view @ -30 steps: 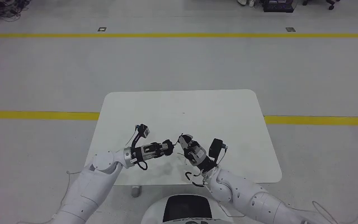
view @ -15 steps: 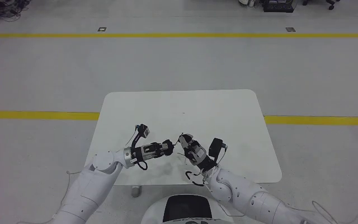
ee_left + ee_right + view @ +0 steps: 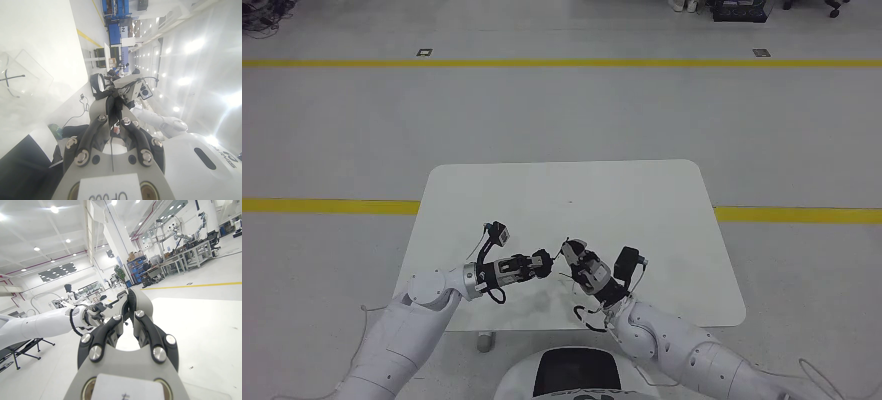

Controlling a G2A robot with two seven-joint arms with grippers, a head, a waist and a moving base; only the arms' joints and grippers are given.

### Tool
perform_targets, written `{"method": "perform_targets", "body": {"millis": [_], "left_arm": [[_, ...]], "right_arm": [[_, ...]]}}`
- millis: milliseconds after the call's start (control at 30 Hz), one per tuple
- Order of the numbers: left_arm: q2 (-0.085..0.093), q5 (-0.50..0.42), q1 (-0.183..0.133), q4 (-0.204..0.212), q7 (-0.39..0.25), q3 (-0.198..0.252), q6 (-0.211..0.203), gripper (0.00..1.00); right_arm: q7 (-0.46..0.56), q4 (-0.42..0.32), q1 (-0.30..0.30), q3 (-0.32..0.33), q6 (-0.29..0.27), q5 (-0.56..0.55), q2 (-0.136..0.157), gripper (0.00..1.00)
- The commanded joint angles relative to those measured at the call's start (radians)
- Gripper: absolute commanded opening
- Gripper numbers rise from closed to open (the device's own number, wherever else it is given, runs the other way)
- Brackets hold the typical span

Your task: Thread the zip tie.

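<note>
You've got the left gripper [image 3: 114, 102] pinched tight on the thin black plastic zip tie [image 3: 112, 153], w/ the tie's tail running back btwn the fingers toward the wrist. The right gripper [image 3: 129, 296] is pressed together too, nearly tip-to-tip w/ the left; can't tell if the tie sits in it. Both are over the near part of the white rounded table [image 3: 642, 200].

Bright ceiling lights [image 3: 53, 209], hazy glare across left wrist view, faint shadows, fisheye bending at edges
</note>
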Motion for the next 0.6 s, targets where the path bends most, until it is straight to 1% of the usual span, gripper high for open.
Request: {"method": "perform_targets", "body": {"millis": [0, 567], "left_arm": [[0.0, 0.0, 0.0, 0.0, 0.0, 0.0, 0.0, 0.0], [0.0, 0.0, 0.0, 0.0, 0.0, 0.0, 0.0, 0.0]], "right_arm": [[0.004, 0.003, -0.002, 0.004, 0.0, -0.005, -0.001, 0.0], [0.021, 0.008, -0.034, 0.05, 0.0, -0.037, -0.005, 0.0]]}}
